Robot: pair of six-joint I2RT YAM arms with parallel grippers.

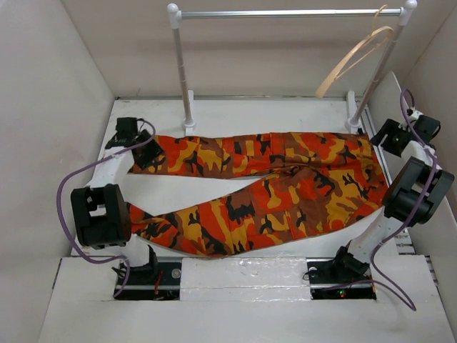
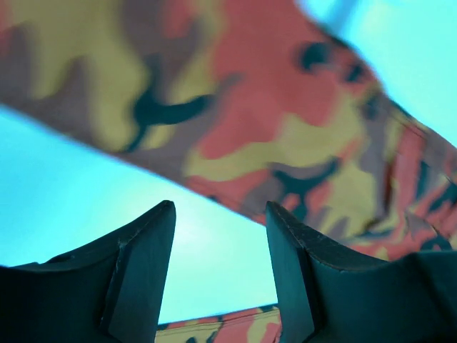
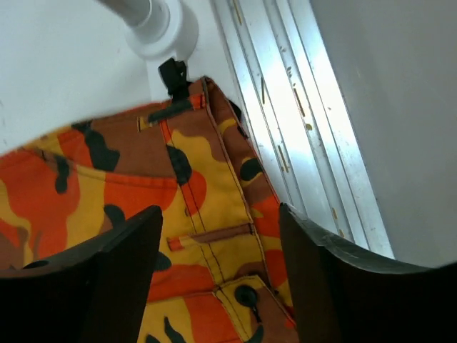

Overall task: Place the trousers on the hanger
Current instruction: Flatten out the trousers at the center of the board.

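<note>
The camouflage trousers (image 1: 271, 186) lie flat on the white table, waist at the right, two legs spread to the left. The pale wooden hanger (image 1: 355, 61) hangs by its hook at the right end of the rail. My left gripper (image 1: 146, 153) is open over the end of the far leg; in the left wrist view (image 2: 220, 214) nothing is between its fingers and the leg cloth (image 2: 235, 107) lies just ahead. My right gripper (image 1: 378, 134) is open over the waistband's far corner; the right wrist view (image 3: 220, 218) shows the waistband (image 3: 207, 207) with a dark button (image 3: 246, 294) between the fingers.
The metal clothes rail (image 1: 285, 13) on white posts (image 1: 183, 71) stands at the table's back. The right post's base (image 3: 161, 25) is close beside the waistband corner. Ribbed metal strips (image 3: 307, 121) run along the right edge. White walls enclose the table.
</note>
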